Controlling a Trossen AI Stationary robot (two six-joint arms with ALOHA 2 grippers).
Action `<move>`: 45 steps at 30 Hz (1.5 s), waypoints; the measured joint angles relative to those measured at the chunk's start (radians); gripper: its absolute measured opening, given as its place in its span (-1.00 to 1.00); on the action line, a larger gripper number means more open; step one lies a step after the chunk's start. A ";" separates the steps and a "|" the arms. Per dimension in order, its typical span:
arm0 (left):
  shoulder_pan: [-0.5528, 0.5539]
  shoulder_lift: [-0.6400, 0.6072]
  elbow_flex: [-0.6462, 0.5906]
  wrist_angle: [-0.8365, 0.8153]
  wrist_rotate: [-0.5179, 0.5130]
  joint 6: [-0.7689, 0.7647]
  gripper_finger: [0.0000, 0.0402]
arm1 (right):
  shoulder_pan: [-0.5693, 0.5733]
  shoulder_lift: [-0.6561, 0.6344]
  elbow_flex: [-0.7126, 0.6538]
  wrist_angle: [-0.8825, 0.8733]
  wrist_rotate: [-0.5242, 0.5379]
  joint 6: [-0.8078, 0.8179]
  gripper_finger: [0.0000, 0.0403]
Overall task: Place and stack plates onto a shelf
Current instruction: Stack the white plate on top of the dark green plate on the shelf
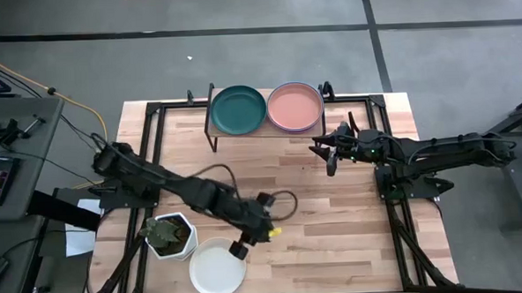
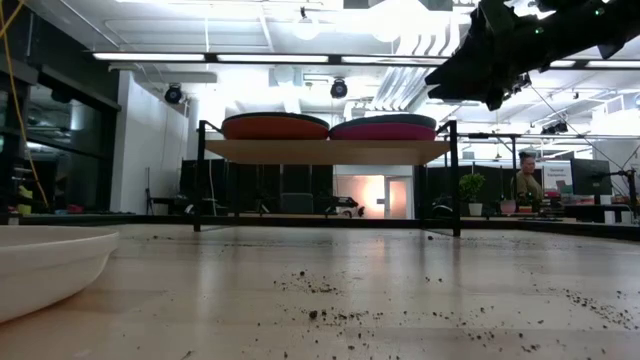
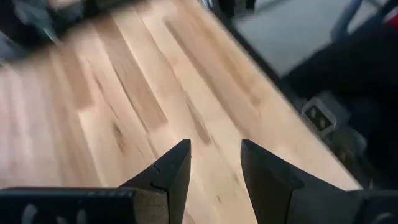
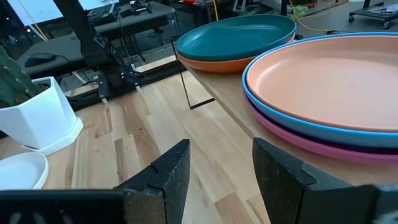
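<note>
High view: shelf (image 1: pixel 212 122) sits at the worktop's far edge, teal plate (image 1: pixel 238 109) topping one stack, salmon plate (image 1: pixel 295 106) topping the other. White plate (image 1: pixel 218 267) is at the near edge beside the plant pot (image 1: pixel 170 235). My left hand (image 1: pixel 240 249) hovers at that plate's rim; my right hand (image 1: pixel 325 149) waits near the shelf's right end.

Low view: white plate rim (image 2: pixel 45 268) close in, two stacks on the shelf beyond.

Left wrist view: fingers (image 3: pixel 171 177) parted, nothing between them, bare worktop (image 3: pixel 93 112) below.

Right wrist view: fingers (image 4: pixel 168 171) apart, empty; teal over an orange-red plate (image 4: pixel 217 63), salmon over blue and pink.

Step, I judge: grab the white plate. Drop low, pinch the rim only, clear the pot, lift level.
</note>
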 joint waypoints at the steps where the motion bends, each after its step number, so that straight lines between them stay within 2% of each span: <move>1: -0.001 0.020 0.000 -0.022 0.001 -0.006 -0.35 | 0.000 0.000 0.000 0.000 0.000 0.004 -0.23; 8: -0.011 0.134 0.000 -0.266 0.007 -0.034 -0.35 | 0.000 0.000 0.000 -0.001 0.000 0.008 -0.23; 11: -0.021 0.173 0.000 -0.315 0.009 -0.031 -0.35 | 0.000 0.000 0.000 -0.001 0.000 0.008 -0.23; 15: -0.040 0.218 0.000 -0.314 0.060 0.053 -0.35 | 0.000 0.000 0.000 -0.001 -0.001 0.008 -0.23; 22: -0.082 0.286 0.000 -0.313 0.061 0.200 -0.35 | 0.000 0.000 0.000 -0.004 -0.001 0.008 -0.23; 45: -0.128 0.334 -0.002 -0.296 0.054 0.254 -0.35 | 0.000 0.001 0.000 -0.021 -0.001 0.010 -0.23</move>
